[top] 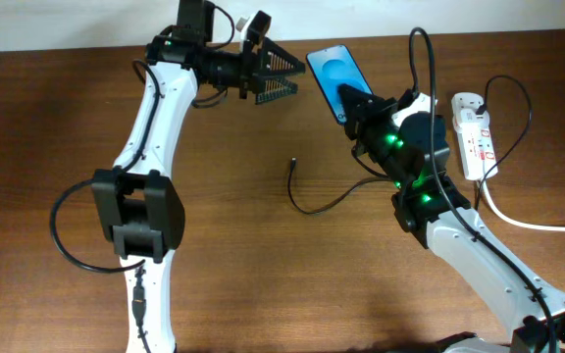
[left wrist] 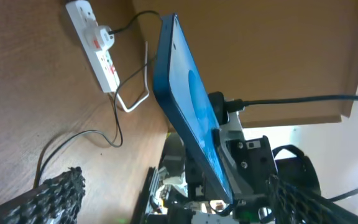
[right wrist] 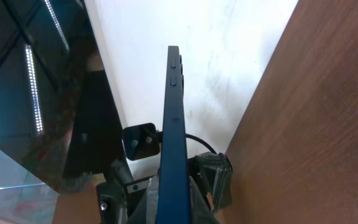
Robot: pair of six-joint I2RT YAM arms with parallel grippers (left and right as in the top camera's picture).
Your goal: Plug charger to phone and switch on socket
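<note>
Closest under the overhead lens is the black elbow block (top: pixel 135 211) of the left arm, well to the left of the phone (top: pixel 333 71). The left claw (top: pixel 300 84) sits just left of the phone. Its mesh fingers (left wrist: pixel 55 196) are spread apart and hold nothing. In its own wrist view the phone stands ahead of them rather than between them.

The charger (top: pixel 293 165) lies loose on the table (top: pixel 243 245), its plug tip nearer the robot than the phone and a little to the phone's left. It is free of both claws, and its thin cable curls away under the right arm.

The phone is lifted off the table and tilted, blue screen showing. The right claw (top: pixel 356 104) is clamped on its lower end, and the right wrist view shows the phone edge-on (right wrist: pixel 174 124) with its side buttons uppermost.

To the right of the phone, well apart from it, the white socket (top: pixel 475 137) lies flat on the table. A small white adapter (top: pixel 465 102) with a black lead is plugged into its far end. The thick white cord (top: pixel 533 225) trails off to the right. The red switch marks are too small to read.
</note>
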